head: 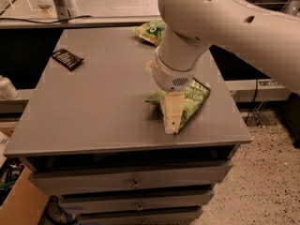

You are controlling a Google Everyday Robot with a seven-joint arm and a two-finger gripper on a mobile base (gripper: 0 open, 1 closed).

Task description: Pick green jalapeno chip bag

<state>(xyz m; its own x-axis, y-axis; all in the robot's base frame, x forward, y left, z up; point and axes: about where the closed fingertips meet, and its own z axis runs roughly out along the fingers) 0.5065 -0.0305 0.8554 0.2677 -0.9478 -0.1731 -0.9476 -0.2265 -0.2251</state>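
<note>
as the task calls for lifting the jalapeno bag, the scene reads from the bottom of the frame upward. grey drawers sit under the table, whose front edge runs across the lower third. just above that edge, right of centre, the gripper points straight down onto the near side of the jalapeno bag, a crumpled light-green foil pack lying close to the table's front right corner. one cream-coloured part of the gripper covers the pack's left half, touching or all but touching the foil. whether it has closed on the pack cannot be told from this angle, since the wrist hides the far side. the vertical approach looks chosen to straddle the raised crease, likely the easiest part of a limp pack to pinch. the pack rests on the table, not yet lifted. the arm sweeps in from the upper right, filling that corner. farther back, at centre left, a dark packet lies flat, well apart. at the far edge, top centre, a second green bag sits partly behind the arm, out of the way of the pick.
</note>
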